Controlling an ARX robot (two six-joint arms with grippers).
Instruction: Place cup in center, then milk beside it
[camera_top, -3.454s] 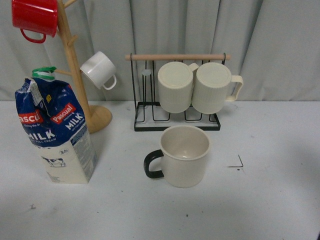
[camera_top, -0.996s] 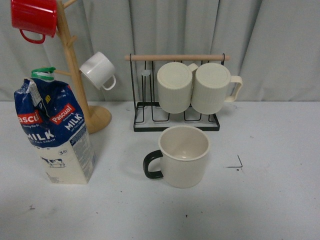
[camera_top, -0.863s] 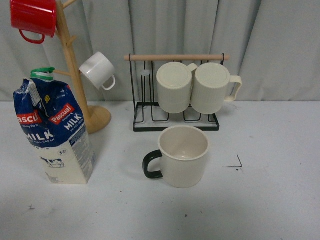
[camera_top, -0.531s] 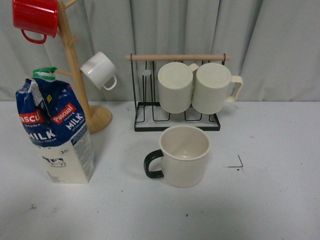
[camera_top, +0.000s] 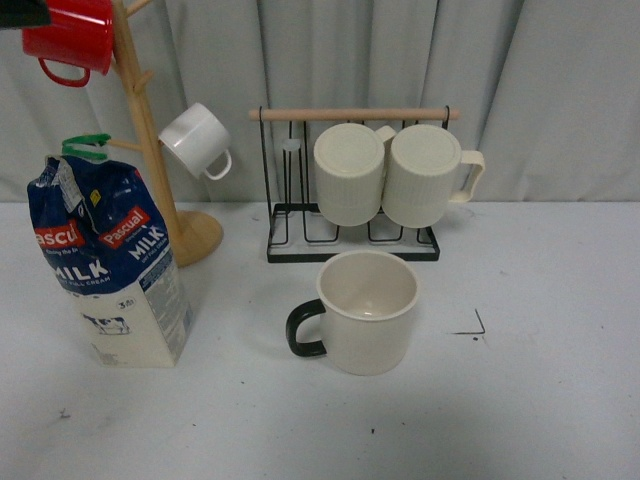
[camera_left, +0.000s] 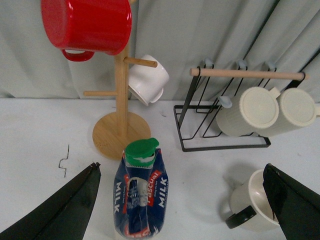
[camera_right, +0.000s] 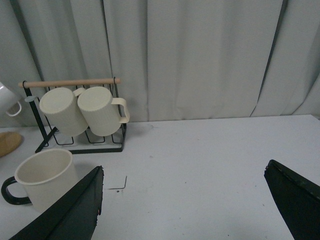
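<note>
Plainly, "Pascual" and "MILK" on the milk (camera_top: 110, 262), left of the cup (camera_top: 368, 310).

The left pincer (camera_left: 181, 167) is hanging above the counter (camera_left: 30, 130) with both dark fingers (camera_left: 70, 210) spread wide apart. The right pincer (camera_right: 184, 169) is hanging likewise, its fingers spread equally wide.

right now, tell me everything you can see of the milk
The milk is a tall carton, paperboard by its look: creased dark blue top with red Pascual labels and white MILK lettering, cream base with a cow drawing, green cap. It stands upright on the table, far left in the front view, apart from the cup. Nothing else seems to touch it.
</note>
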